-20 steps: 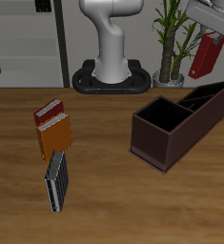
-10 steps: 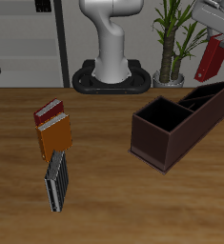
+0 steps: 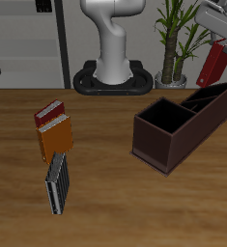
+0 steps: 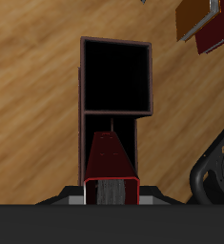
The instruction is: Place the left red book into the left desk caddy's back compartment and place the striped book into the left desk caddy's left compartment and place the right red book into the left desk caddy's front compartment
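Note:
My gripper (image 3: 224,41) is shut on the left red book (image 3: 212,64), a bright red hardcover hanging upright in the air above the back end of the left desk caddy (image 3: 161,145). In the wrist view this book (image 4: 112,160) hangs from my gripper (image 4: 112,187) over the caddy's narrow slots, with the large square section (image 4: 116,76) beyond it. The striped book (image 3: 56,181) stands upright near the table's front. The right red book (image 3: 49,114), dark crimson (image 4: 212,32), is farther back, touching an orange-brown book (image 3: 55,138).
A potted plant (image 3: 173,43) stands just behind the caddy, close to the held book. The robot base (image 3: 110,77) is at the table's back. Shelving (image 3: 28,43) stands behind the table.
The gripper and the held red book have shifted a little sideways and slightly down, toward the caddy's back end. The books on the table have not moved.

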